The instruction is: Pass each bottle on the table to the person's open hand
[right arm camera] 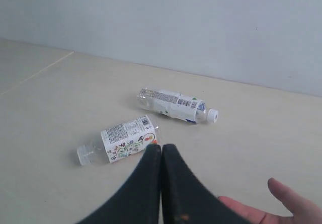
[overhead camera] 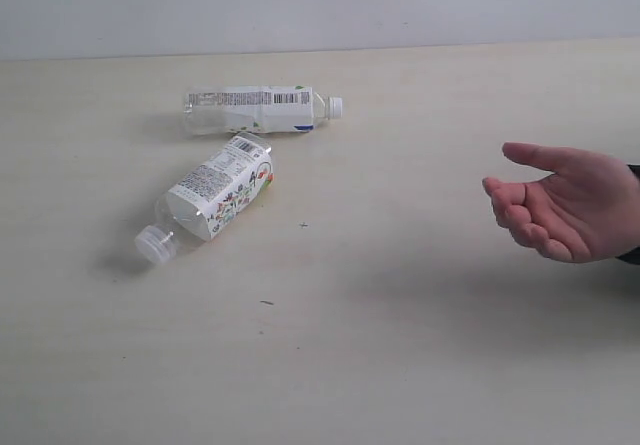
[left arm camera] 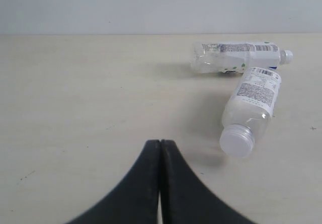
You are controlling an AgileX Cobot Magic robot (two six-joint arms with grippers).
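Two bottles lay on their sides at the left of the table [overhead camera: 400, 345]. The far white-labelled bottle [overhead camera: 262, 111] pointed its cap right. The near floral-labelled bottle [overhead camera: 212, 199] angled its cap toward the near left, its base just beside the far one; whether they touched was unclear. The open hand [overhead camera: 565, 202] was held palm up at the right edge, well apart from both.

The left gripper [left arm camera: 160, 146] and right gripper [right arm camera: 161, 151] were each clenched on nothing.

The likely risks:
- A pinch across a round, lying bottle could send it rolling.
- Fingers reaching for one could knock its close neighbour.
- The smooth, clear plastic might slip on the long carry right.
- Letting go short of the palm would drop it.
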